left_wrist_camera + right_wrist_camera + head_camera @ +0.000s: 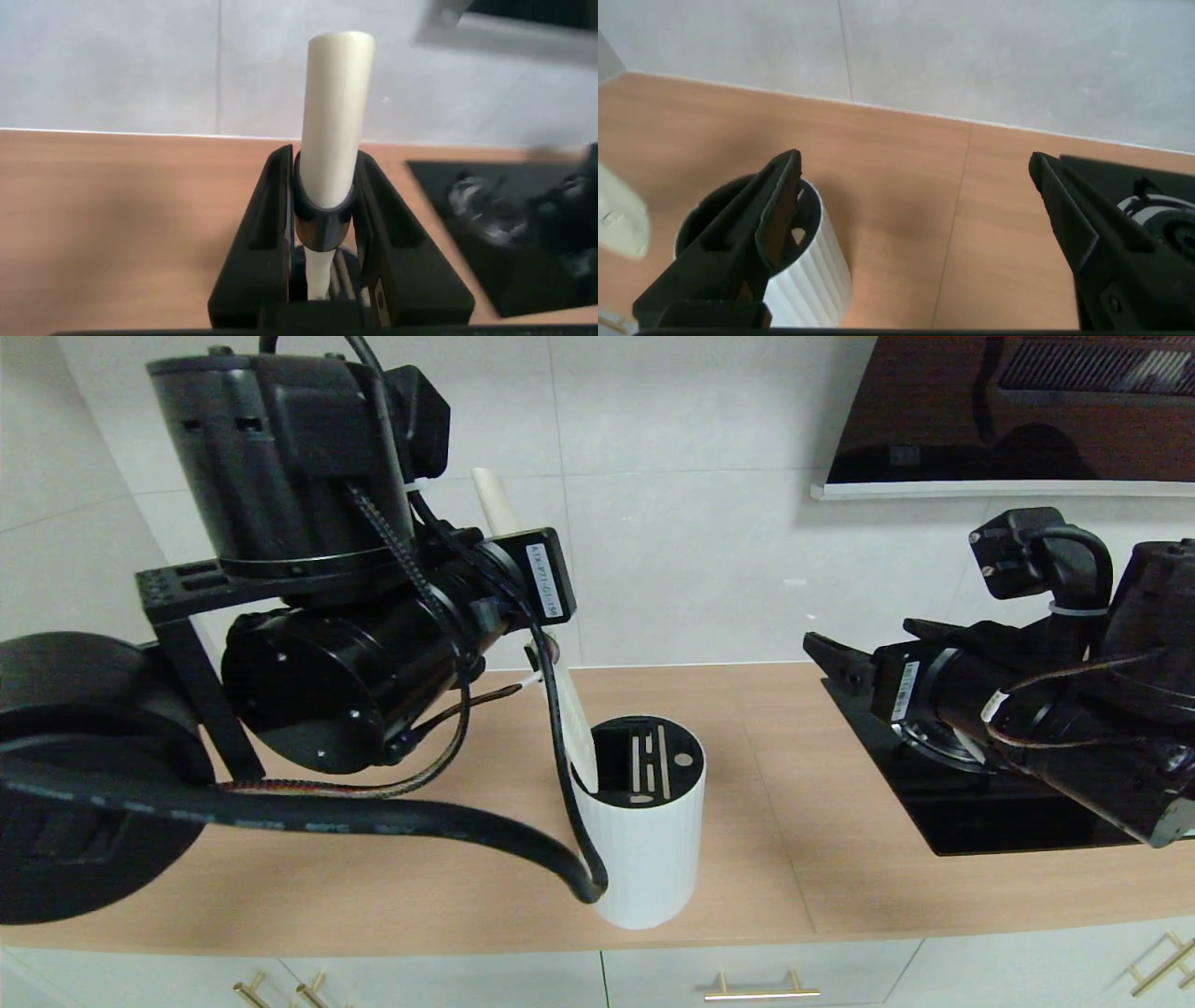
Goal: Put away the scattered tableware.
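Left hand [322, 201] raised, clamped on a cream handle [336, 103]; right hand [913, 163] low, spread wide

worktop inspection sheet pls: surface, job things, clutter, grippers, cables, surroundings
surface: wooden worktop, with a black cooktop set into it on the robot's right
job's things: white ribbed holder upright near the front edge; cream-handled utensil tilted, lower end at the holder's slotted top, depth cannot be told
clutter: nothing seen
grippers: left gripper shut on the utensil's handle, above the holder; right gripper open, holding nothing, over the cooktop
cables: thick black cable from the left arm sags across in front of the holder's left side
surroundings: tiled wall, range hood, cabinet handle below the worktop
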